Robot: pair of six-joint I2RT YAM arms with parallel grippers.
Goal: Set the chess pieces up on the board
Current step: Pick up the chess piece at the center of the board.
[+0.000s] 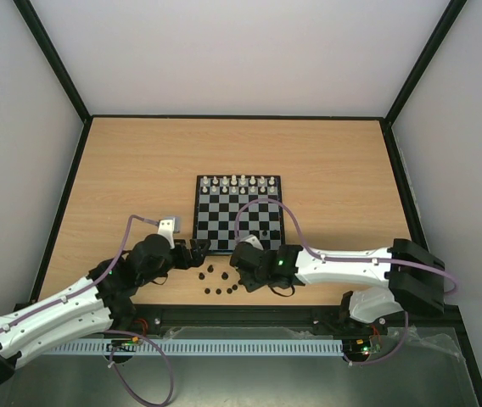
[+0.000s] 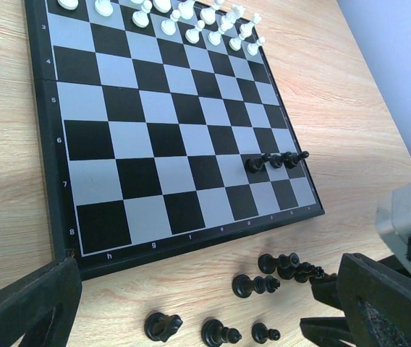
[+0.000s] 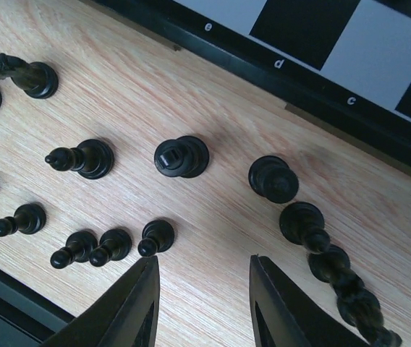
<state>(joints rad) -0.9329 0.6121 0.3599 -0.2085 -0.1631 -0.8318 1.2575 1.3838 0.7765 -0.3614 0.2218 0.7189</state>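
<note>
Pieces point(image 2: 276, 160) on the board point(image 2: 90, 141) show from left wrist, not right.

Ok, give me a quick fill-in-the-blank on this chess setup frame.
1. Exactly ___ dark chess pieces stand on the board.
2. The white pieces fill ___ rows at the board's far edge.
3. The right gripper has its jaws ___, holding nothing.
Missing words: three; two; open.
</note>
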